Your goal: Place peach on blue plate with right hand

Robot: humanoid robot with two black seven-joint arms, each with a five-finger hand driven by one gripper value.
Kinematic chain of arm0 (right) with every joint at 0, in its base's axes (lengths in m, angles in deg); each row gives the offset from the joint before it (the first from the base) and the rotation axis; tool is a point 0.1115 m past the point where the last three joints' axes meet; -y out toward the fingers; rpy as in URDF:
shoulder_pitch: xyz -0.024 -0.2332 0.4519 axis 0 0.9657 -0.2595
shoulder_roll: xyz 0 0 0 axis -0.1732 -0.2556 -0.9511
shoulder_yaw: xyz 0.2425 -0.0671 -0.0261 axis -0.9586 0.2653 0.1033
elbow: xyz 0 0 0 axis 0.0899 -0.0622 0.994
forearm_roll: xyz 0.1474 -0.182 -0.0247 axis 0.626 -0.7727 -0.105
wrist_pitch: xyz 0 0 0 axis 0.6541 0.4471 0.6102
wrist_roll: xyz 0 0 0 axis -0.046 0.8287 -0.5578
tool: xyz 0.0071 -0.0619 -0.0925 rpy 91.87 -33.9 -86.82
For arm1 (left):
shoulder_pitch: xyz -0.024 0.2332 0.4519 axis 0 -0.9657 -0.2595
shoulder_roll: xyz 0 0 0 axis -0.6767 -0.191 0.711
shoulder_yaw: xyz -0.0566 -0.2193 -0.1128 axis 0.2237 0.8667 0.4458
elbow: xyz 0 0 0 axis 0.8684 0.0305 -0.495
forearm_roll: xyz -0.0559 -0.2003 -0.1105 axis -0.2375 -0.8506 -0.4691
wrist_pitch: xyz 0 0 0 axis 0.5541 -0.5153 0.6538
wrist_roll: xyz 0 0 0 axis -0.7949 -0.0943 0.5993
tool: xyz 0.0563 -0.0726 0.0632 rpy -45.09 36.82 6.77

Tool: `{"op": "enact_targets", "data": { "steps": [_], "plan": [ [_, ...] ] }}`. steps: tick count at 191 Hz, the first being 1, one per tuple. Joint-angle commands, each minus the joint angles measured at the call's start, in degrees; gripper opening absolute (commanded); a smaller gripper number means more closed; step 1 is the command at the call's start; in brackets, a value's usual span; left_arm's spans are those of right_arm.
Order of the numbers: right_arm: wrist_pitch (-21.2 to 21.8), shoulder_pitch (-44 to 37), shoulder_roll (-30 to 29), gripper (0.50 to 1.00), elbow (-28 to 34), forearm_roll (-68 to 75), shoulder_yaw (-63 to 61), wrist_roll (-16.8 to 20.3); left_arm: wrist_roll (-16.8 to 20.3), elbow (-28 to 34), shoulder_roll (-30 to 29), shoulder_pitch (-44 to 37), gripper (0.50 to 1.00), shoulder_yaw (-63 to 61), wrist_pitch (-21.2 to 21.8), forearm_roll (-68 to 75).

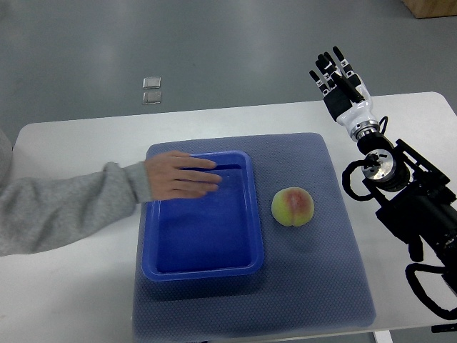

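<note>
One peach (293, 206), one blue plate (203, 261), one robot hand in view, one person's hand (178, 175).

The peach, yellow-green with a pink blush, sits on the blue-grey mat (314, 279) just beside the plate's right rim, not touching it. The plate is really a shallow rectangular tray, lying left of centre on the mat.

The right hand (340, 80) is raised at the far right edge of the worktop (71, 293), well apart from the peach. Its black fingers (330, 64) are spread and extended, holding nothing. The dark forearm runs down along the right side of the picture, with looped cables beside it.

A person's hand in a grey sleeve (57, 211) reaches in from the left and is moving over the far left corner of the plate, fingers pointing right toward the peach. It covers part of the plate's far end.

Two small clear squares (151, 91) lie on the grey floor (228, 43) beyond the worktop, one just behind the other.

Worktop is white with rounded corners; the mat covers its middle. A brown box corner (432, 7) shows at top right.
</note>
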Motion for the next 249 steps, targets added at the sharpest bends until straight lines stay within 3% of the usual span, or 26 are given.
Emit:
{"op": "enact_targets", "data": {
  "steps": [1,66,95,96,118,140,141,143,169,182,193,205,219,220,222,249],
  "plan": [
    [0.02,-0.21,0.0,0.93,0.0,-0.03,0.0,0.0,-0.02,-0.02,0.0,-0.02,1.0,-0.1,-0.09,0.01],
    [0.02,-0.65,0.0,0.93,0.88,-0.29,4.13,0.09,0.07,-0.11,0.0,-0.02,1.0,0.08,-0.09,0.01],
    [0.02,-3.64,3.96,0.932,3.96,-5.48,13.71,0.09,0.07,-0.02,0.0,0.07,1.0,0.08,-0.09,0.01],
    [0.19,-5.29,6.39,0.932,4.92,-9.04,16.84,0.18,0.07,-0.02,0.0,-0.02,1.0,0.08,-0.09,0.01],
    [1.07,-9.17,10.64,0.932,7.91,-17.34,23.99,0.53,0.07,-0.02,0.0,-0.02,1.0,0.08,-0.09,0.01],
    [1.25,-11.64,14.94,0.93,11.08,-24.37,29.88,3.16,0.07,0.07,0.0,0.07,1.0,0.08,-0.09,0.01],
    [1.51,-13.9,17.9,0.93,13.6,-29.77,34.58,5.43,0.07,-0.02,0.0,0.07,1.0,0.08,-0.09,0.01],
    [1.6,-14.36,18.45,0.93,14.32,-31.13,35.67,5.97,0.07,-0.02,0.0,0.07,1.0,0.08,-0.09,0.01],
    [3.27,-22.01,26.46,0.932,21.54,-42.65,46.76,8.79,0.07,-0.63,0.0,0.07,1.0,-0.01,-0.88,0.1],
    [7.4,-27.72,30.41,0.932,24.52,-44.41,53.88,13.45,0.07,-0.72,0.0,0.07,1.0,-0.01,-0.88,0.18],
    [13.81,-33.77,33.39,0.932,27.51,-44.41,60.19,20.29,0.07,-0.72,0.0,0.07,1.0,-0.27,-0.97,0.18],
    [19.61,-38.43,36.47,0.932,32.07,-44.32,64.42,24.78,0.07,-0.72,0.0,0.07,1.0,-0.27,-0.97,0.27],
    [19.99,-39.58,37.62,0.932,33.93,-44.32,65.3,25.58,0.07,-0.72,0.0,0.16,1.0,-0.27,-0.97,0.27],
    [19.99,-41.59,40.05,0.932,38.11,-43.89,66.52,26.27,0.07,-0.72,0.0,0.16,1.0,-0.27,-0.97,0.36],
    [19.99,-42.04,40.51,0.932,39.02,-43.71,66.71,26.37,0.07,-0.72,0.0,0.25,1.0,-0.27,-0.97,0.36],
    [19.99,-43.98,43.77,0.93,46.06,-40.99,68.29,27.07,0.07,-0.72,0.0,0.6,1.0,-0.1,-0.97,0.45]
  ]
}}
